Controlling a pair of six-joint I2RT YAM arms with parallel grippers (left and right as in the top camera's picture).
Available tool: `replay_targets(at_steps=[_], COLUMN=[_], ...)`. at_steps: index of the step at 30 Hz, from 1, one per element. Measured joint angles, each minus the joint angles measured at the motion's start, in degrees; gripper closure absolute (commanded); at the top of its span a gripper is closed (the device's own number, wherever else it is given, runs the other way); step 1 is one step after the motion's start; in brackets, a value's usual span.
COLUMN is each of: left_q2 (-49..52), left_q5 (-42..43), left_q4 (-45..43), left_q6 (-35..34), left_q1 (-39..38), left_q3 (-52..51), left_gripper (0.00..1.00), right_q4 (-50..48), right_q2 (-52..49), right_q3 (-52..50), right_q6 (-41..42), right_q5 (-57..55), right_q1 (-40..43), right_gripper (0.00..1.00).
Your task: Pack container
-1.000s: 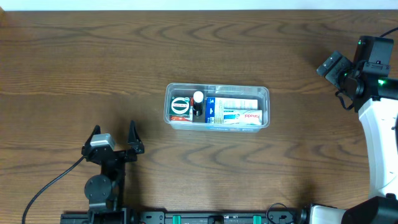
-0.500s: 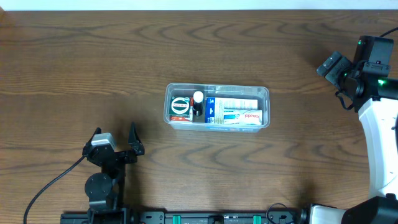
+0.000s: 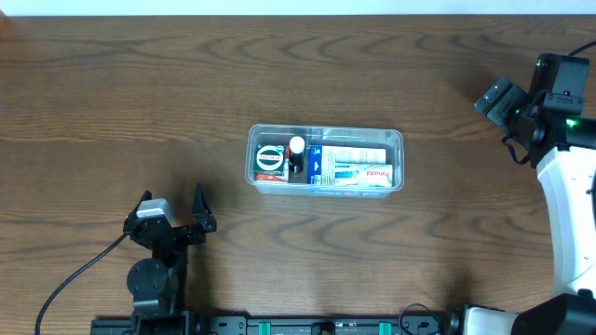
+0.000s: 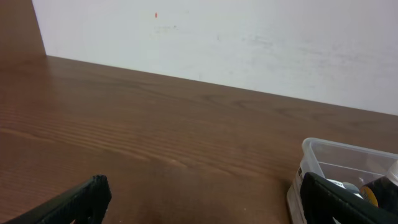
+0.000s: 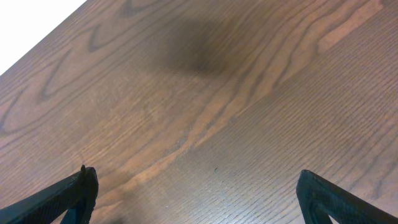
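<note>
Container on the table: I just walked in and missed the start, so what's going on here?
Nothing is being handled. The clear container sits in the middle of the table, already holding a small bottle and boxes. The left gripper is open and empty near the front edge, short of the container. The right gripper, also open and empty, hovers over bare wood far to the right. It looks packed, or between steps.

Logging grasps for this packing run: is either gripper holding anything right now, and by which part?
Nothing is held. The left gripper and the right gripper are both open and empty, well apart from the container.
</note>
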State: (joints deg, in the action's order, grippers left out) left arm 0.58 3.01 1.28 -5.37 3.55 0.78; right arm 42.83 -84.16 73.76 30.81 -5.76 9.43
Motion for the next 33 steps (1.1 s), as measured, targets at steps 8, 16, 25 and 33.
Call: replay_targets(at_steps=[8,16,25,33], left_q2=[0.0,0.0,0.4,0.6], left_q5=[0.0,0.0,0.0,0.0], left_q4=[0.0,0.0,0.0,0.1], left_q6=[0.0,0.0,0.0,-0.1], left_q1=[0.0,0.0,0.0,0.0], left_q3=[0.0,0.0,0.0,0.1], left_gripper=[0.02,0.02,0.02,0.02], right_q4=[0.0,0.0,-0.2,-10.4], right_q2=[0.0,0.0,4.2,19.4], right_q3=[0.0,0.0,-2.3,-17.8], right_q6=[0.0,0.0,0.0,0.0], right_q5=[0.0,-0.2,-2.6,-8.9], right_q1=[0.0,0.0,-6.7,-16.5], right_gripper=[0.01,0.01,0.01,0.01])
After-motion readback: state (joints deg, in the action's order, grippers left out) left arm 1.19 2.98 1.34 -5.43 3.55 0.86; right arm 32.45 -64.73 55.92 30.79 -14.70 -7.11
